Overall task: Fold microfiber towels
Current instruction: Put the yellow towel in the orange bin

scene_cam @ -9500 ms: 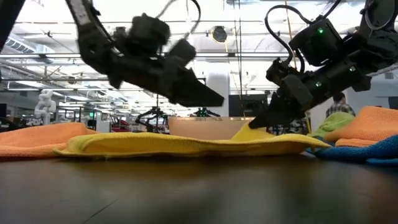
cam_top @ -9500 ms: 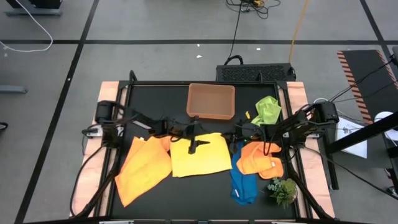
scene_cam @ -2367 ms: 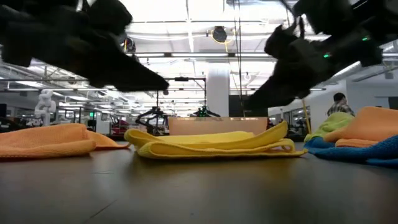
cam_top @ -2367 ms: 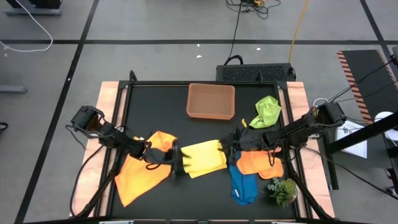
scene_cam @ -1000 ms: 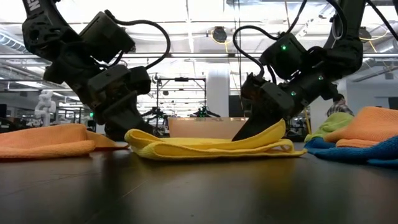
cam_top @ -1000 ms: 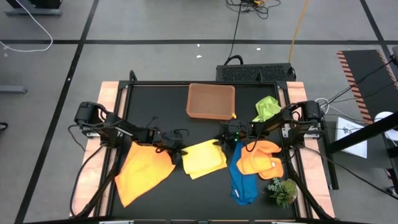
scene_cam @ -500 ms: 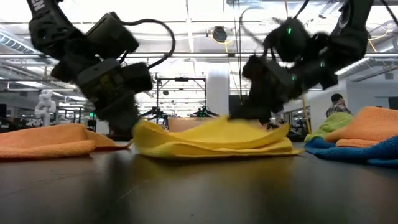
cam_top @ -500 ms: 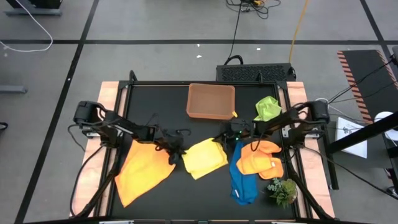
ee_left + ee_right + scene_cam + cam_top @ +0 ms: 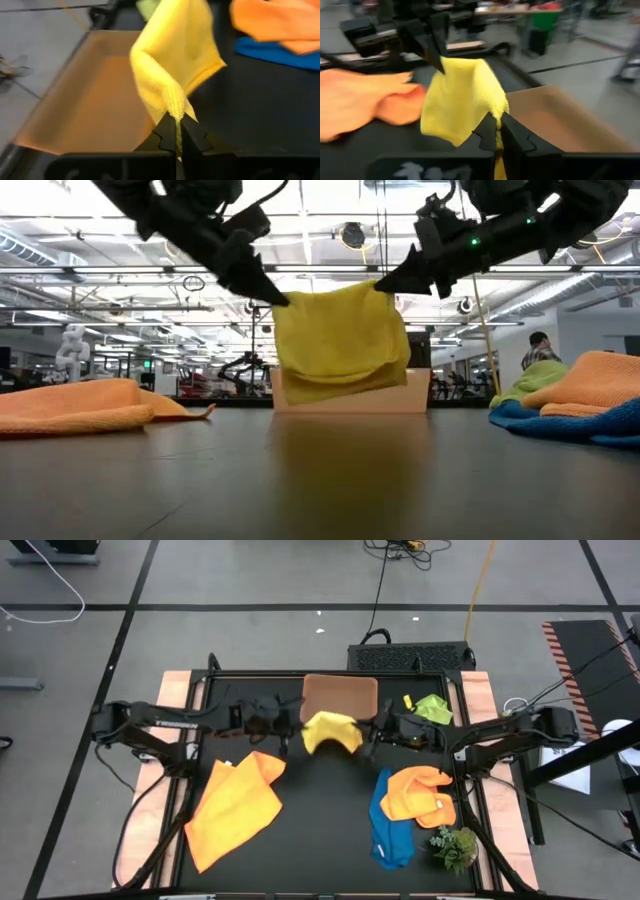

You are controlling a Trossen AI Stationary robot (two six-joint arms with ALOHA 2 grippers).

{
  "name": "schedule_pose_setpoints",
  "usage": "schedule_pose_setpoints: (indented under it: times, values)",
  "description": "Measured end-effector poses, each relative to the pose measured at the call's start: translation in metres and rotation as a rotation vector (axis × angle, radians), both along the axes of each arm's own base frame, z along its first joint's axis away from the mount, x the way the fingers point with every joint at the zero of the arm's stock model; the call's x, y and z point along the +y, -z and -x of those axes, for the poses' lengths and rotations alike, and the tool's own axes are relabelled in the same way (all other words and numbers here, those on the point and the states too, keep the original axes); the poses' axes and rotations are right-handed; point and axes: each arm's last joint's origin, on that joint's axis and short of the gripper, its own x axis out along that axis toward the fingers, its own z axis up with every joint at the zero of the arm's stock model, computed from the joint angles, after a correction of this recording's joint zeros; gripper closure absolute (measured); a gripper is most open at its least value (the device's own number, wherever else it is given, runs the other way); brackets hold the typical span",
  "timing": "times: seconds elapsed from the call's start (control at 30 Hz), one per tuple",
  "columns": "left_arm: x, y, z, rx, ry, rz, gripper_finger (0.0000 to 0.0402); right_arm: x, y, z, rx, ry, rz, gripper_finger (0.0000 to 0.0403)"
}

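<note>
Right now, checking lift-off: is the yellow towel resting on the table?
No, the yellow towel hangs clear above the table, pinched by both tools.

The yellow towel (image 9: 331, 732) is hanging in the air between the left gripper (image 9: 289, 732) and the right gripper (image 9: 371, 737), blocking the near edge of the tan tray (image 9: 339, 693). Beneath it, the middle of the black counter (image 9: 320, 810) is lying bare. An orange towel (image 9: 234, 805) is occupying the left side. Another orange towel (image 9: 416, 794), a blue towel (image 9: 391, 832) and a plant sprig (image 9: 454, 844) are crowding the right side. A lime green towel (image 9: 433, 708) is filling the far right corner.
</note>
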Motion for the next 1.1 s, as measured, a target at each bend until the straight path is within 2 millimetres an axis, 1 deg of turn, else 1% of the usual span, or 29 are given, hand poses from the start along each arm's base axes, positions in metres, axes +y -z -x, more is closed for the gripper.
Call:
schedule_pose_setpoints:
  times: [0.03, 0.1, 0.2, 0.3, 0.37, 0.43, 0.53, 0.6, 0.77, 1.0, 1.1]
  values:
    - [0.007, -0.006, -0.001, -0.005, -0.013, -0.017, 0.0398, -0.003, 0.000, 0.002, 0.014, 0.028, 0.013, 0.0402]
    - [0.021, -0.013, -0.002, 0.009, -0.029, -0.035, 0.0398, -0.009, 0.000, 0.003, 0.023, 0.076, 0.032, 0.0402]
    - [0.041, -0.017, 0.000, 0.045, -0.061, -0.034, 0.0399, -0.021, 0.000, 0.006, 0.029, 0.134, 0.042, 0.0402]
    - [0.059, -0.026, 0.001, 0.009, -0.076, -0.053, 0.0399, -0.034, -0.001, 0.009, 0.031, 0.184, 0.044, 0.0402]
    - [0.070, -0.026, 0.004, 0.007, -0.077, -0.059, 0.0399, -0.043, -0.001, 0.012, 0.029, 0.215, 0.043, 0.0402]
    - [0.081, -0.024, 0.004, -0.006, -0.067, -0.077, 0.0399, -0.052, -0.002, 0.014, 0.027, 0.243, 0.043, 0.0402]
    - [0.097, -0.016, 0.003, -0.019, -0.041, -0.071, 0.0399, -0.064, 0.000, 0.018, 0.038, 0.281, 0.040, 0.0403]
    - [0.108, -0.006, 0.001, -0.016, -0.041, -0.064, 0.0400, -0.072, 0.003, 0.020, 0.048, 0.282, 0.031, 0.0403]
    - [0.130, 0.018, -0.004, -0.009, -0.074, -0.060, 0.0398, -0.086, 0.018, 0.021, 0.107, 0.298, -0.002, 0.0403]
    - [0.143, 0.041, -0.009, 0.006, -0.067, -0.044, 0.0396, -0.099, 0.041, 0.016, 0.178, 0.323, -0.012, 0.0403]
    - [0.146, 0.055, -0.010, 0.045, -0.052, -0.013, 0.0396, -0.102, 0.050, 0.014, 0.197, 0.298, -0.032, 0.0403]
